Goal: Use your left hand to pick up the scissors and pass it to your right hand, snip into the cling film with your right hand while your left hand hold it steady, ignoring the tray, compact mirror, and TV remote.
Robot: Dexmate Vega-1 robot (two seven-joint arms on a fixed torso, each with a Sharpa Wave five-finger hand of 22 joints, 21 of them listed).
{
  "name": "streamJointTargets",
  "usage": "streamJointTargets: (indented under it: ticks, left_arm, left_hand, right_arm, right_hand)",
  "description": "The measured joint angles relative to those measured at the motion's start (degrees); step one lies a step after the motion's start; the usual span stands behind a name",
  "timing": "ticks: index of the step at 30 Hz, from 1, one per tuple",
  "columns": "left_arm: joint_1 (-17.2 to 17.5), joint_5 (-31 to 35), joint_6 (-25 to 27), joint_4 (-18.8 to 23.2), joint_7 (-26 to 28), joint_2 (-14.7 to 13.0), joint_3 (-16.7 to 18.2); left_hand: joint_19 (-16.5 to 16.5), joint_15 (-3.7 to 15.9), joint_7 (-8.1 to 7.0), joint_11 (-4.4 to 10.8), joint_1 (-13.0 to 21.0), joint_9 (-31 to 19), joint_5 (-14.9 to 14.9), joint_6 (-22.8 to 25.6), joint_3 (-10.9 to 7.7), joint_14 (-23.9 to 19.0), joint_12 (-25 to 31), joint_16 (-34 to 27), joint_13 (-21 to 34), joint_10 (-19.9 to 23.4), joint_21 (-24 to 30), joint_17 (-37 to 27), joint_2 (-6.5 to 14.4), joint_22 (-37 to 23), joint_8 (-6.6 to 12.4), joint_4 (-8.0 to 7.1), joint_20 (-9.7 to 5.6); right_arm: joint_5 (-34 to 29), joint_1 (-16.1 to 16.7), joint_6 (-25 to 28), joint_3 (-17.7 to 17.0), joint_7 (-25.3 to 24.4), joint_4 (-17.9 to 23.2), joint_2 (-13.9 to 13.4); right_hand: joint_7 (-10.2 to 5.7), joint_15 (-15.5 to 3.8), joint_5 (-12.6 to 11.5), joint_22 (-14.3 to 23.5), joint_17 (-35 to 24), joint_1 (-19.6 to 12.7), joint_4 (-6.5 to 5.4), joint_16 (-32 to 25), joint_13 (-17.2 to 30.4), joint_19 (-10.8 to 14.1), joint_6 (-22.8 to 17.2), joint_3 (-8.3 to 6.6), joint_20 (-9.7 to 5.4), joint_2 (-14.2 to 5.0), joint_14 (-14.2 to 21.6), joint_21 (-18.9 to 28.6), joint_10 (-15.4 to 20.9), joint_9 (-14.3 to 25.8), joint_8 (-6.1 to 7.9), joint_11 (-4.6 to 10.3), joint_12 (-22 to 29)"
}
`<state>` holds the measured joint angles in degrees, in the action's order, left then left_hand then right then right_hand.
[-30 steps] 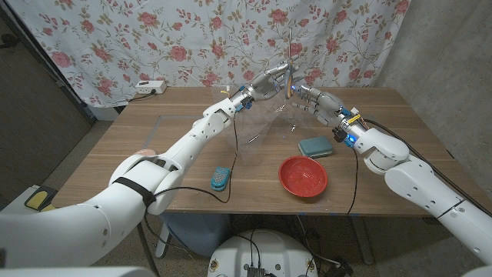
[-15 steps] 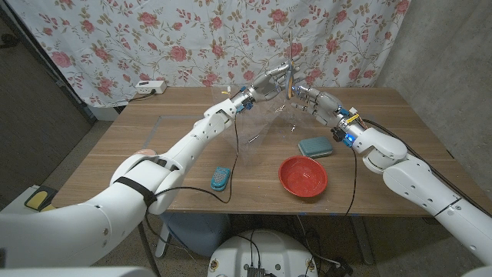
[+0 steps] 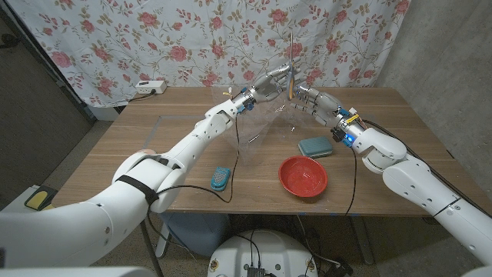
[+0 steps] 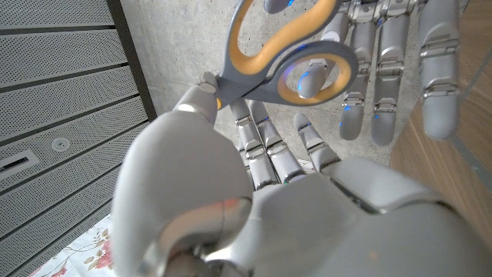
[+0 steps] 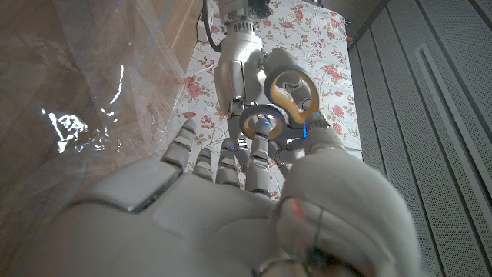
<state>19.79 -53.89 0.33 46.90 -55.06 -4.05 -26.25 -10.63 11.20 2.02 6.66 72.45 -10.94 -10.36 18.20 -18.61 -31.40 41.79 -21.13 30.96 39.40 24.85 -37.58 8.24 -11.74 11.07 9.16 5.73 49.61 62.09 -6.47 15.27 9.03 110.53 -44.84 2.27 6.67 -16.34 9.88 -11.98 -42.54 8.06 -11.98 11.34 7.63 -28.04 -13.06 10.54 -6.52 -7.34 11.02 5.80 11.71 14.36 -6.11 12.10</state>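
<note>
The left hand (image 3: 269, 81) is holding the scissors (image 3: 291, 75) up in the air over the far side of the wooden table (image 3: 184, 165), blades pointing upward against the floral curtain (image 3: 154, 38). In the left wrist view the fingers (image 4: 257, 146) are closing around the scissors (image 4: 284, 58) near the pivot, leaving the 2 orange-lined handle loops free. The right hand (image 3: 314, 99) is meeting it just beside the scissors, fingers spread; in the left wrist view 1 of its fingertips (image 4: 307, 81) is sitting inside the lower loop, and the right wrist view shows the same, a finger (image 5: 260, 138) poking through a loop of the scissors (image 5: 280, 104). Whether the right hand is actually bearing the scissors' weight cannot be told; the other fingers are standing apart from the handles.

The cling film (image 3: 261, 127) is standing as a clear, crinkled sheet on the table directly below the scissors, between the 2 forearms; it is glinting in the right wrist view (image 5: 84, 115).

Nearer the robot than the cling film, a red tray (image 3: 303, 175) is lying on the table, and a teal compact mirror (image 3: 316, 146) is lying between the tray and the right hand. A TV remote (image 3: 221, 177) is lying near the table's front edge, to the left of the tray.
</note>
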Motion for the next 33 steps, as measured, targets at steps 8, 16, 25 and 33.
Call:
streamJointTargets:
  ticks: [8,16,25,33]
  left_arm:
    - [0.30,0.00,-0.02,0.07,-0.03,0.15,0.10]
    - [0.87,-0.08,0.00,0.62,0.20,0.30,0.14]
    - [1.23,-0.25,0.11,0.80,0.35,0.48,0.15]
    - [1.48,-0.34,0.20,0.95,0.53,0.53,0.14]
  left_hand:
    - [0.00,0.00,-0.31,0.00,-0.07,0.00,0.01,0.30,0.00,0.00,-0.01,0.00,-0.09,0.00,0.00,-0.27,0.07,0.00,0.00,0.00,0.00]
    - [0.00,0.00,-0.30,0.00,-0.07,0.00,-0.01,0.30,0.00,0.00,-0.02,0.00,-0.29,0.00,0.00,-0.27,0.07,0.00,0.46,0.00,0.00]
    - [0.00,-0.01,-0.62,0.00,-0.06,0.00,-0.01,0.61,0.00,0.01,-0.20,0.00,-0.33,0.00,0.45,-0.53,0.07,0.00,0.46,0.00,0.00]
    - [0.00,-0.02,-0.62,0.00,-0.05,0.00,-0.01,0.61,0.00,0.02,-0.43,0.00,-0.31,0.00,0.45,-0.53,0.06,0.00,0.46,0.00,0.00]
  right_arm:
    - [0.28,0.42,0.09,0.00,-0.41,0.30,-0.04]
    - [0.67,0.71,0.62,-0.12,-1.00,0.60,-0.04]
    - [1.00,0.73,0.86,-0.16,-1.01,0.64,-0.04]
    - [1.20,0.75,1.05,-0.24,-1.01,0.67,-0.03]
  right_hand:
    - [-0.55,-0.36,0.25,0.00,0.00,-0.38,0.49,0.00,0.00,0.13,-1.37,-0.49,-0.13,0.38,0.37,0.00,0.43,0.00,0.00,0.43,0.00]
    - [-0.63,-0.73,0.45,0.00,0.26,-0.61,0.79,-0.36,0.00,1.04,-2.07,-0.79,-0.21,0.16,0.74,0.00,0.93,0.00,0.00,0.93,0.00]
    - [-0.31,-0.73,0.66,0.00,0.27,-1.14,0.79,-0.36,-0.01,1.03,-2.38,-0.79,-0.21,0.24,0.74,0.00,0.93,0.01,0.00,0.93,0.00]
    - [-0.10,-0.92,0.88,0.00,0.27,-1.53,1.03,-0.36,-0.01,1.74,-2.59,-1.02,-0.12,0.63,1.34,0.25,1.24,0.01,0.00,1.23,0.00]
